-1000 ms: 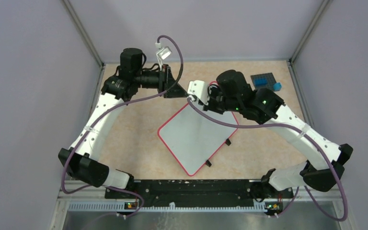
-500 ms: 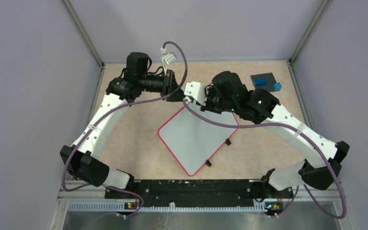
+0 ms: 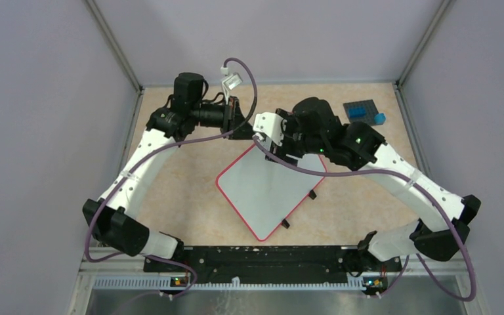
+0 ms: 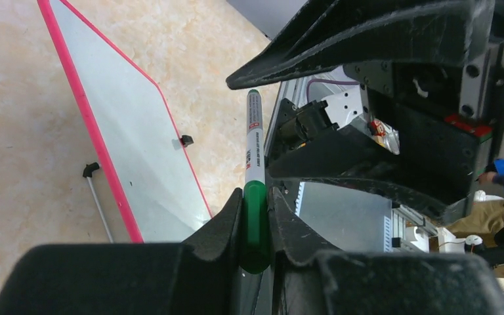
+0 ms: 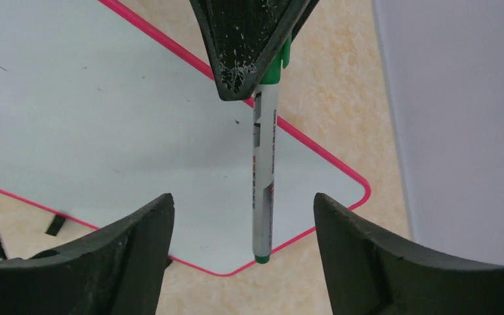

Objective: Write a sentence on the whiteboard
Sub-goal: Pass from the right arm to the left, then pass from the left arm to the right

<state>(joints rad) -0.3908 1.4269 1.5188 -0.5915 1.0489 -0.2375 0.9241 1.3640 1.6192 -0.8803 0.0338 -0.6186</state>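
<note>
Whiteboard (image 3: 269,190): over far corner, L gripper (image 4: 256,200) pinches marker (image 4: 254,141); R gripper (image 5: 243,213) opposite, fingers spread.

arm links (image 3: 138,167): white shells, black joints
cables (image 3: 254,92): purple, 1 per arm
right gripper (image 5: 241,205): black, scuffed fingers

From above, the black right wrist (image 3: 312,126) hides the far corner of the glossy white, pink-framed whiteboard (image 3: 266,190), and print on the white, green-capped marker pen (image 4: 254,149) is too small to read.

Beige table (image 3: 184,190): whiteboard (image 3: 262,197) centre, studded plate (image 3: 358,109) far right.
</note>
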